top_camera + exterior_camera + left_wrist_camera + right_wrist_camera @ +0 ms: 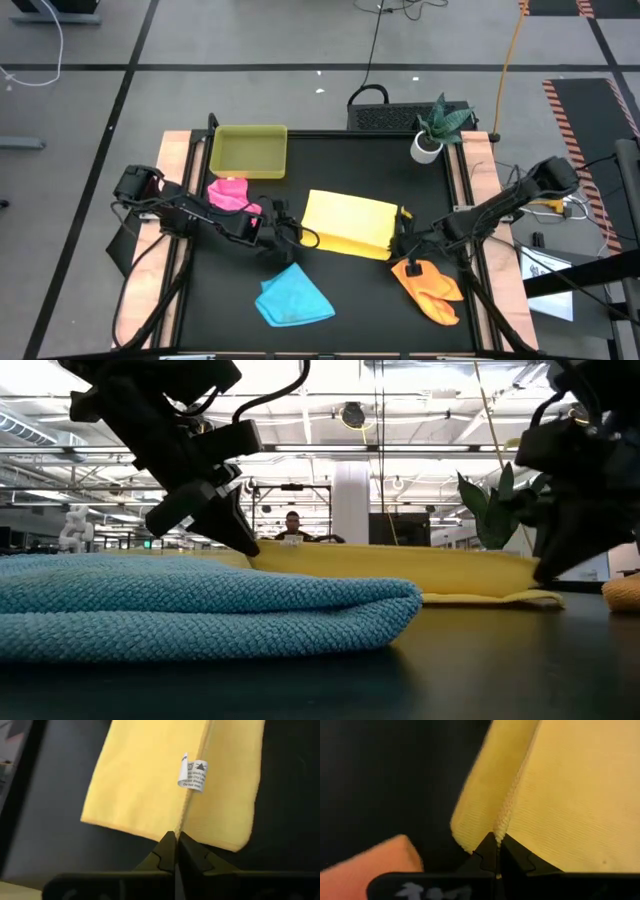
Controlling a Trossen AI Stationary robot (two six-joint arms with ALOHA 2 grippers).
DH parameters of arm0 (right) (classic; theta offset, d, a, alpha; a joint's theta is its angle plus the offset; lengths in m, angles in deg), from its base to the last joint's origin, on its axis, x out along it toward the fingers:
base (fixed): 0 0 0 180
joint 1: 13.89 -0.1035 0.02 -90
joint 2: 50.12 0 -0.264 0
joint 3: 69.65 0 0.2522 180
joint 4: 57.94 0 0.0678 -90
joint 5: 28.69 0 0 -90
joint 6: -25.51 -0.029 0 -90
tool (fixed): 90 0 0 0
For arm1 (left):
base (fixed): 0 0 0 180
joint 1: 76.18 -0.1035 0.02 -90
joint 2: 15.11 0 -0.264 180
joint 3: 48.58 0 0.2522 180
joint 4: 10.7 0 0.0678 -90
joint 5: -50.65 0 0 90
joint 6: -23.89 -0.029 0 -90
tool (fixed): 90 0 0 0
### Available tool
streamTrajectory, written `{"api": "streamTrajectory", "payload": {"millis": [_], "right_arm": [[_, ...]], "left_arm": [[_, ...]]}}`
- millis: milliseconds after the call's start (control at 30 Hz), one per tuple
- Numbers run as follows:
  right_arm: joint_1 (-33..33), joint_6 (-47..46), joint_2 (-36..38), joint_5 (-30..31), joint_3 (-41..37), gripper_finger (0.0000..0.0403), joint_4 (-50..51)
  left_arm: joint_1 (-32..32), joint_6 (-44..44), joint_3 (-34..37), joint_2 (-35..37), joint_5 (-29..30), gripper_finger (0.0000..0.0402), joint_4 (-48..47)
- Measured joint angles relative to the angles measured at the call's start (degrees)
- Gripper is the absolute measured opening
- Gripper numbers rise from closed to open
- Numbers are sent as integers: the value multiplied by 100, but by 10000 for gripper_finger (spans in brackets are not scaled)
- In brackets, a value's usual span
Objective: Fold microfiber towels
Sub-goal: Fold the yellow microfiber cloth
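The yellow towel [345,220] lies mid-table, partly doubled over, with a white label [192,776] on its hem. My left gripper [288,234] is shut on its near left corner, and my right gripper [404,240] is shut on its near right corner. The pink towel [230,193] lies crumpled under the left arm. The sky blue towel [292,298] lies bunched near the front edge and fills the low view's foreground [200,605]. The orange towel [430,287] lies crumpled at the front right. My left gripper pinches the yellow towel's hemmed edge [179,822] between its two shut fingers, at the near left corner. It comes in low from the table's left, slanting down. The hem runs straight away from the fingertips, and the cloth slopes down from the lifted edge to the table. My right gripper pinches the yellow towel's hemmed edge [501,822] between its two shut fingers, at the near right corner. It comes in low from the table's right. The hem runs away from the fingertips; a lower layer [480,820] lies beside it on the table.
A shallow yellow-green tray [248,152] stands at the far left of the black mat. A potted plant [432,132] stands at the far right. Wooden rails edge the mat on both sides. A person [292,525] sits in the room beyond the table.
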Motion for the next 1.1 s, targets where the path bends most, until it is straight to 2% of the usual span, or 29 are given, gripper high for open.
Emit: {"api": "streamTrajectory", "payload": {"millis": [200, 300, 367, 433, 500, 567, 633, 733, 933, 1100], "right_arm": [[7, 240, -275, -105, 80, 0, -28], [3, 293, -134, -13, 254, 0, 383], [-28, 298, 3, 223, 436, 0, 780], [-106, 287, 140, 737, 669, 0, 1341], [-200, 204, 197, 1312, 905, 0, 1873], [-265, 109, 208, 1543, 1090, 0, 2256], [-312, 19, 206, 1425, 1151, 0, 2244], [-359, -177, 135, 912, 1152, 0, 2069], [-551, -476, -310, 202, 1152, 0, 1862], [-623, -472, -645, 142, 1152, 0, 1504]], "left_arm": [[0, 19, 74, 0, -49, 11, 31], [26, -132, 79, 0, 216, 7, 238], [42, -299, 84, 31, 493, 5, 418], [55, -408, 85, 55, 643, 9, 643], [55, -482, 83, 54, 634, 13, 764], [56, -518, 88, 52, 510, 10, 856], [48, -504, 83, 20, 236, 5, 900], [31, -429, 85, -6, -162, 9, 788], [28, -468, 83, -406, -589, 8, 906], [31, -486, 86, -751, -472, 13, 777]]}}
